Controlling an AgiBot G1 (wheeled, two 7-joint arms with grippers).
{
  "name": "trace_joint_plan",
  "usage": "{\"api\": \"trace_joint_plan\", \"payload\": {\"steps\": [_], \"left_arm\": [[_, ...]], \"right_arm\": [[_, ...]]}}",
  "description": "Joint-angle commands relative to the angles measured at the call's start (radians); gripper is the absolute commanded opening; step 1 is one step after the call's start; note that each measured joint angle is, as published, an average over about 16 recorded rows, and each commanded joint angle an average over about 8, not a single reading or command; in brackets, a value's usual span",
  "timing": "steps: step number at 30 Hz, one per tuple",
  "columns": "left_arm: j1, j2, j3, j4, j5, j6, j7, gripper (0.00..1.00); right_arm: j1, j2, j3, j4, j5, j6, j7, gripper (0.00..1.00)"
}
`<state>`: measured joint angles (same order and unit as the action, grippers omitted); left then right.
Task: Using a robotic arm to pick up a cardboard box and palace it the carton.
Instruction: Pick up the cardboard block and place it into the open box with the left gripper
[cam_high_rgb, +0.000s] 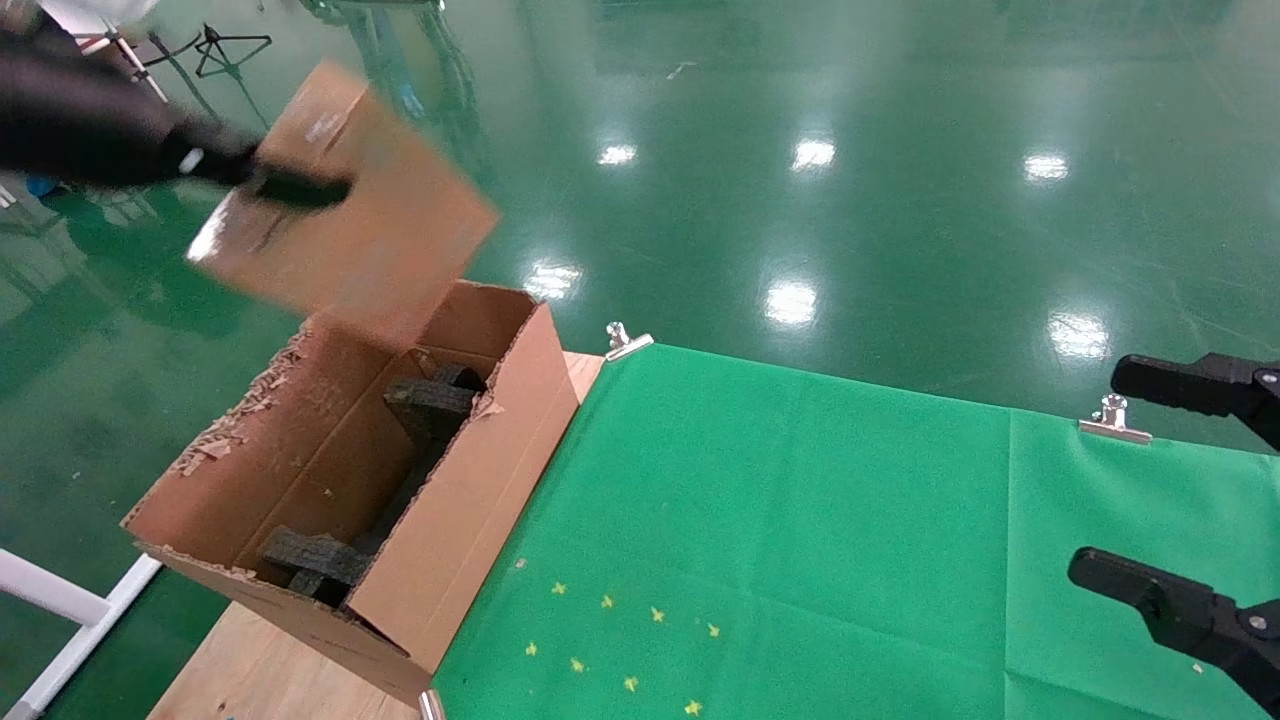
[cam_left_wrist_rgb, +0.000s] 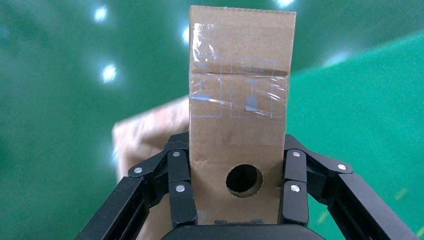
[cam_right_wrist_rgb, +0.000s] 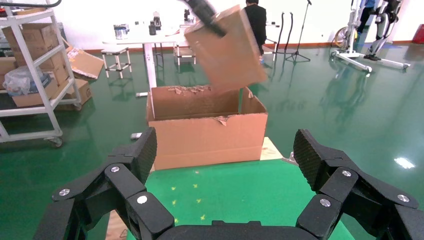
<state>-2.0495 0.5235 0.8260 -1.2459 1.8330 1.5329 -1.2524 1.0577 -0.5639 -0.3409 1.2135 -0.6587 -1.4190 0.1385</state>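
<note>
Left gripper (cam_left_wrist_rgb: 239, 192) clamped the box (cam_left_wrist_rgb: 239, 125) between its 2 fingers (cam_left_wrist_rgb: 181, 192), one on each broad side, at the end bearing the round hole (cam_left_wrist_rgb: 244, 180) (clear tape crossed the face farther up). In the head view the box (cam_high_rgb: 345, 205) hung tilted in the air above the far end of the carton (cam_high_rgb: 470, 500), apart from it, the view being blurred there. The carton stood open at the left edge of the table (cam_high_rgb: 250, 680), just beside the green cloth (cam_high_rgb: 800, 520), with ragged flaps and black foam blocks (cam_high_rgb: 430, 400) inside. The right wrist view showed the box (cam_right_wrist_rgb: 227, 47) over the carton (cam_right_wrist_rgb: 205, 135) as well. Right gripper (cam_high_rgb: 1130, 480) was held over the right edge of the cloth, fingers spread wide, holding nothing. 2 metal clips (cam_high_rgb: 625, 341) pinned the cloth's far edge.
</note>
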Motion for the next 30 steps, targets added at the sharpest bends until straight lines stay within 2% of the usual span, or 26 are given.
{"api": "trace_joint_plan", "payload": {"steps": [1,6,12,19,30], "left_arm": [[0.002,-0.042,0.011,0.018,0.016,0.024,0.031,0.00],[0.063,-0.087,0.043,0.152,0.013,-0.003,0.142,0.00],[0.136,-0.079,0.063,0.351,0.011,-0.107,0.284,0.00],[0.170,-0.022,0.074,0.580,0.032,-0.227,0.403,0.00],[0.197,0.118,0.099,0.942,0.073,-0.348,0.476,0.00]], "right_arm": [[0.000,0.000,0.000,0.000,0.000,0.000,0.000,1.00],[0.000,0.000,0.000,0.000,0.000,0.000,0.000,1.00],[0.000,0.000,0.000,0.000,0.000,0.000,0.000,1.00],[0.000,0.000,0.000,0.000,0.000,0.000,0.000,1.00],[0.000,0.000,0.000,0.000,0.000,0.000,0.000,1.00]]}}
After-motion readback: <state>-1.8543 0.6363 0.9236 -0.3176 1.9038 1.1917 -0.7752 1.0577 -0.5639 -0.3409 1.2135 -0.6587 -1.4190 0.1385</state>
